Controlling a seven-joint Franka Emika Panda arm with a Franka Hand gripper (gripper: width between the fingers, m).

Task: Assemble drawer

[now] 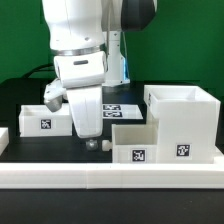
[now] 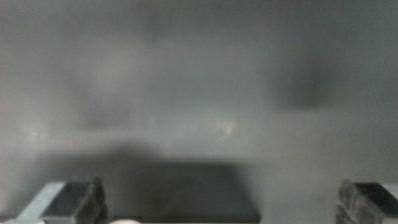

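Note:
The large white cube casing (image 1: 182,120) stands at the exterior view's right, a tag on its front. One small tray (image 1: 135,146) with a tag sits just left of it, against the casing. The second small tray (image 1: 44,118) sits at the left. My gripper (image 1: 96,142) points down at the table between the two trays, close to the middle tray's left end, open and empty. In the wrist view my gripper (image 2: 222,205) shows wide-apart fingers (image 2: 71,200) over a blurred grey surface; no drawer part can be made out there.
The long low white border wall (image 1: 110,178) runs along the front of the table. The marker board (image 1: 117,107) lies flat behind the gripper. The arm's white body hides the table's middle back.

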